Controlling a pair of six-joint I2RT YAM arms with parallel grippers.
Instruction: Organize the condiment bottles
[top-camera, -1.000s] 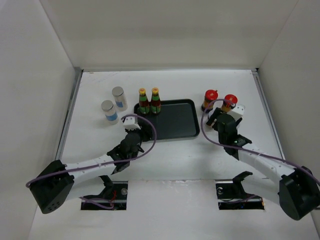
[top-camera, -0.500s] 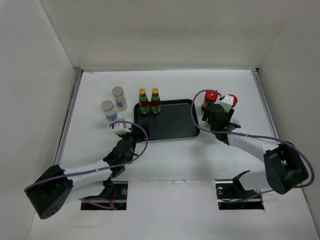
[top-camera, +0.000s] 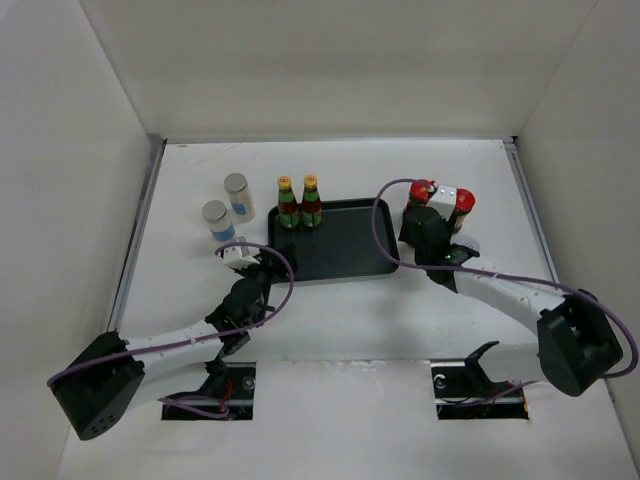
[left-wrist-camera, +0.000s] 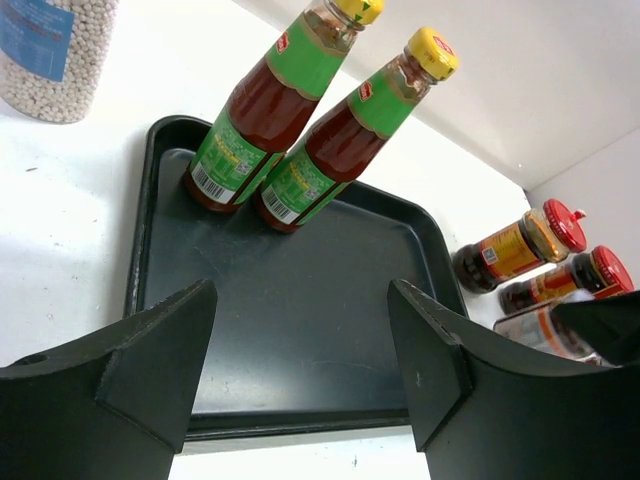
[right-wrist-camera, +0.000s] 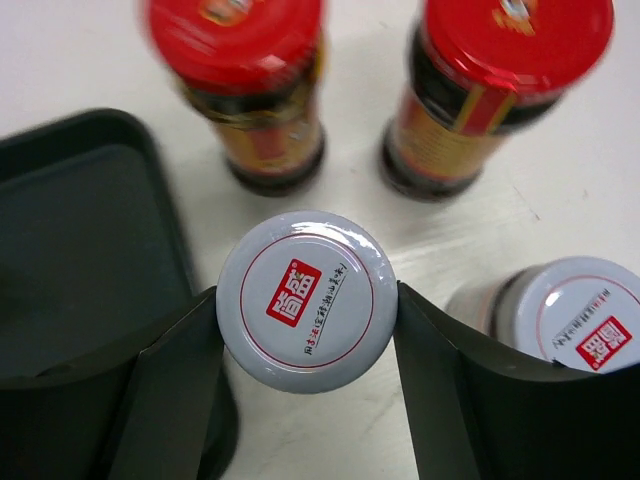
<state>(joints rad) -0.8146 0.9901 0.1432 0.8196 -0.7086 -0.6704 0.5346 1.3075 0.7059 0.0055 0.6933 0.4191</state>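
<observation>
Two yellow-capped, green-labelled bottles (top-camera: 288, 205) (left-wrist-camera: 340, 140) stand at the far left of the black tray (top-camera: 350, 255). Two grey-topped white cylinders (top-camera: 217, 222) (top-camera: 239, 196) stand left of the tray. Two red-lidded jars (right-wrist-camera: 250, 70) (right-wrist-camera: 490, 80) stand right of the tray. My right gripper (right-wrist-camera: 305, 310) is shut on the lid of a pale-lidded dark jar (right-wrist-camera: 305, 295), just in front of the red jars and beside the tray's right edge. The second pale-lidded jar (right-wrist-camera: 575, 315) stands to its right. My left gripper (left-wrist-camera: 300, 330) is open and empty at the tray's near left edge.
White walls enclose the table on the left, back and right. The tray's rim (left-wrist-camera: 300, 420) lies right below my left fingers. The right arm (top-camera: 490, 290) stretches across the table right of the tray, its purple cable arching over the tray's right edge.
My right gripper has moved left and farther away, up to the red-lidded jars. My left gripper has drawn back left, off the tray's near left corner.
</observation>
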